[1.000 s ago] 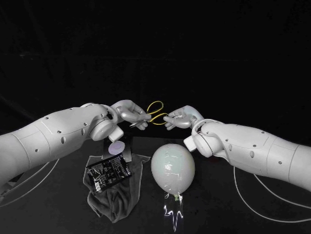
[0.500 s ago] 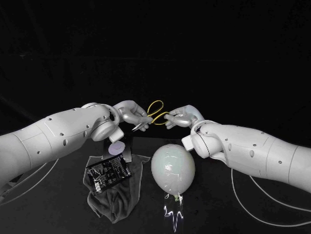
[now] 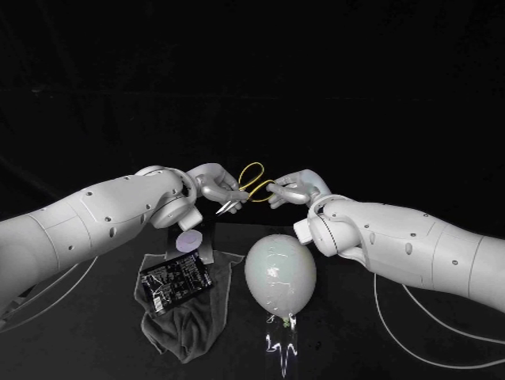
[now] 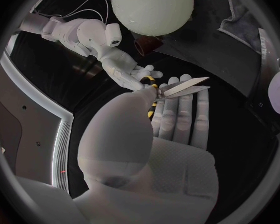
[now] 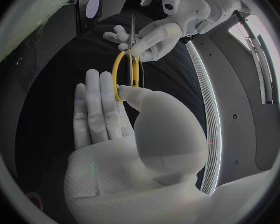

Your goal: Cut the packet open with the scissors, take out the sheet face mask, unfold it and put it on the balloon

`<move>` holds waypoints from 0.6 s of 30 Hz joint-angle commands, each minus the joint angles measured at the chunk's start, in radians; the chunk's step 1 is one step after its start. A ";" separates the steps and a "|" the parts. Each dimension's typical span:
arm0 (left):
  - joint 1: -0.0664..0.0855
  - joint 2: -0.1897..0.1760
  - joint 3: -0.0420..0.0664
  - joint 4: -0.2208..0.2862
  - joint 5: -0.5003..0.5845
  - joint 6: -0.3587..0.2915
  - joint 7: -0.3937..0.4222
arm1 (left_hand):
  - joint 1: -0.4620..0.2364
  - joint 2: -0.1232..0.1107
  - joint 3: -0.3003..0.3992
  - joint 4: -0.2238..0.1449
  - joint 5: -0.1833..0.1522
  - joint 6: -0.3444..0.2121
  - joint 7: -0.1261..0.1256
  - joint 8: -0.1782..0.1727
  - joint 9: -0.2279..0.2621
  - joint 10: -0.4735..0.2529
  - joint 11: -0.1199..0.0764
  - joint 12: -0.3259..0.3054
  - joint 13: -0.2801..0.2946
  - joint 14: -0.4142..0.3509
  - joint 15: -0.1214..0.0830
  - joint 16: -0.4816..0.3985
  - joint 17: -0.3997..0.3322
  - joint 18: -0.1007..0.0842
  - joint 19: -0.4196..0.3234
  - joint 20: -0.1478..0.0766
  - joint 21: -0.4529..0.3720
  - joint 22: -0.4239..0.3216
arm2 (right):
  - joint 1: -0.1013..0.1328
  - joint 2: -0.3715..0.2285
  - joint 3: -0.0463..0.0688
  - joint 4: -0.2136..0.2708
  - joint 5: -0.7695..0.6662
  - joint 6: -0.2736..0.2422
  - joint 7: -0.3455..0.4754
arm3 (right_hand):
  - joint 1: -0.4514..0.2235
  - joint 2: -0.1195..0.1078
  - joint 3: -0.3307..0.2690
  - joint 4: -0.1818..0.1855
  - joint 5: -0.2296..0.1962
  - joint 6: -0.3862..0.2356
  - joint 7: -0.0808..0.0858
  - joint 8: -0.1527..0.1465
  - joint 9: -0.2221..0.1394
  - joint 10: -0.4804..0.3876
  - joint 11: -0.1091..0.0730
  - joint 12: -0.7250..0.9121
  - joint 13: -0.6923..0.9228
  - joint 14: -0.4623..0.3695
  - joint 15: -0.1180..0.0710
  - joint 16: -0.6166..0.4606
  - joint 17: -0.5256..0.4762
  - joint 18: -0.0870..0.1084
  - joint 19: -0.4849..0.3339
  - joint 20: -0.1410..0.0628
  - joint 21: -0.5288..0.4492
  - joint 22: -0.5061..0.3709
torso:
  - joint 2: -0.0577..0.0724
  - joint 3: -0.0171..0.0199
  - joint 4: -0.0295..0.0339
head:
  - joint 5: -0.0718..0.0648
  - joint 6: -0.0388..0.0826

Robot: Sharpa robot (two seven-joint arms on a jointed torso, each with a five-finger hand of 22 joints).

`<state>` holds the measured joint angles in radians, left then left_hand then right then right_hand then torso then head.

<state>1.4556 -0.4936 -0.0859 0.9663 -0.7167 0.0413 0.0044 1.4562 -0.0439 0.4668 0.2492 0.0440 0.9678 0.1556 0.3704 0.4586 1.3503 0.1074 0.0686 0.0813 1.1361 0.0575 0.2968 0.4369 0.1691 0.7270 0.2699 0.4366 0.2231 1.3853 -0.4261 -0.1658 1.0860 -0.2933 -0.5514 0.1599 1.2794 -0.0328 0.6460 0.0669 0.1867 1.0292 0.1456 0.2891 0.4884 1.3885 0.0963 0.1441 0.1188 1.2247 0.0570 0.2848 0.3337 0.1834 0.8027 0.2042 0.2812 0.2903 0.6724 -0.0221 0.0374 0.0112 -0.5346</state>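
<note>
**Scissors held between both hands, above the table**

You had the scissors (image 4: 185, 87) held in the air between both hands, over the far part of the black table (image 3: 344, 348). The left hand (image 3: 211, 187) was clamped on them at the pivot, thumb on one side and fingers on the other. The two metal blades projected past the fingertips and were slightly parted. In the head view the blades pointed down and toward the robot's left. The right hand (image 3: 295, 188) gripped the yellow handles: its thumb was hooked through a loop and pressed it against the fingers, which lay straight and side by side. The two hands were near each other, with the yellow loops between them.

The packet (image 3: 175, 279) — dark, flat, printed with small pale text — lay on a crumpled grey cloth (image 3: 190, 328) on the table. It was nearer the robot than the hands and well apart from both. A small pale round disc (image 3: 188, 239) sat just beyond its far edge. The balloon (image 3: 280, 273), pale and egg-shaped, lay on the table just beside the cloth, to the robot's right of the packet. Its knot pointed toward the robot, with a curled ribbon (image 3: 278, 346) trailing from it. You could not tell from these views whether the packet had been cut.
</note>
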 commanded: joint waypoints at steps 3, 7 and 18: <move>-0.001 0.021 -0.008 -0.023 -0.099 0.022 -0.053 | 0.001 0.015 0.130 -0.126 0.004 -0.010 0.000 -0.006 0.000 0.015 -0.019 0.001 -0.002 -0.008 0.000 -0.005 0.002 0.003 -0.009 -0.001 0.006 0.001 | 0.014 0.007 0.004 0.014 -0.059 -0.014 -0.002 | -0.020 0.004 0.040 -0.058 0.024 0.015 -0.023 0.025 0.034 0.047 -0.039 0.002 0.005 0.004 -0.009 0.002 0.012 0.001 0.003 -0.003 0.019 0.016 | 0.000 0.0006 -0.0001 | 0.000 -0.001; 0.000 0.033 -0.011 -0.035 -0.142 0.025 -0.074 | -0.001 0.018 0.135 -0.128 0.004 -0.014 0.002 -0.007 0.003 0.011 -0.017 0.000 -0.002 -0.012 0.002 -0.008 0.003 0.003 -0.011 0.000 0.009 0.003 | 0.018 0.010 0.004 0.017 -0.095 -0.025 -0.020 | -0.030 0.005 0.039 -0.072 0.050 0.018 -0.025 0.029 0.041 0.053 -0.041 0.003 0.009 0.009 -0.012 0.001 0.021 0.000 -0.001 -0.005 0.036 0.031 | 0.001 0.0004 0.0001 | 0.000 -0.001; 0.001 0.063 -0.018 -0.052 -0.286 0.053 -0.135 | 0.000 0.025 0.148 -0.139 0.004 -0.027 0.007 -0.009 0.013 -0.003 -0.012 0.000 -0.002 -0.025 0.007 -0.013 0.006 0.002 -0.018 0.001 0.019 0.010 | 0.025 0.022 0.004 0.012 -0.176 -0.034 -0.063 | -0.062 0.010 0.038 -0.109 0.126 0.023 -0.030 0.033 0.059 0.063 -0.045 0.006 0.019 0.019 -0.016 -0.004 0.049 -0.001 -0.032 -0.010 0.091 0.085 | 0.001 -0.0002 -0.0001 | 0.001 0.002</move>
<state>1.4593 -0.4320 -0.1000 0.9202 -0.9045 0.0654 -0.0635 1.4511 -0.0385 0.4696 0.2521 0.0445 0.9461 0.1627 0.3615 0.4686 1.3398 0.1070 0.0620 0.0725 1.1161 0.0663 0.2890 0.4420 0.1685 0.7165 0.2732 0.4531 0.2332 1.4041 -0.4059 -0.1659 1.0952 -0.4036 -0.5822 0.0927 1.2217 -0.0250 0.6760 -0.0300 0.3126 1.0256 0.1413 0.2943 0.4889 1.4385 0.0572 0.1460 0.1373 1.2412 0.0429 0.2848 0.3832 0.1761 0.7762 0.1932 0.3720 0.3755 0.6729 -0.0221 0.0374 0.0111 -0.5329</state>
